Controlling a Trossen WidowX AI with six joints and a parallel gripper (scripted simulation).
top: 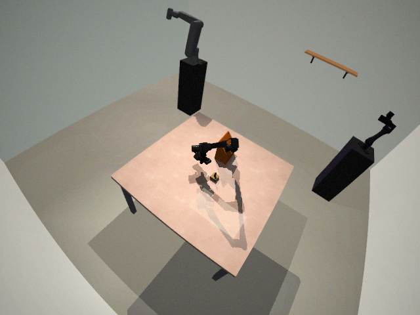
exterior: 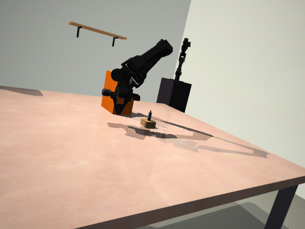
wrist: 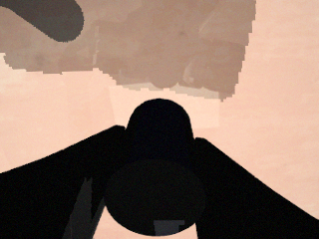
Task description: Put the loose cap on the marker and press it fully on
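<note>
The marker stands upright, its narrow tip up and bare, in the tan holder block on the table. My gripper is shut on the dark cap, which fills the space between the fingertips in the wrist view. In the exterior view the cap is held above the table, to the left of the holder block and apart from the marker. In the top view the arm hides the cap. Against the black fingers, the cap's exact tilt is hard to tell.
An orange block stands on the table behind my arm. Two other arms stand on black pedestals beyond the table, one of them also in the exterior view. A wooden shelf is on the wall.
</note>
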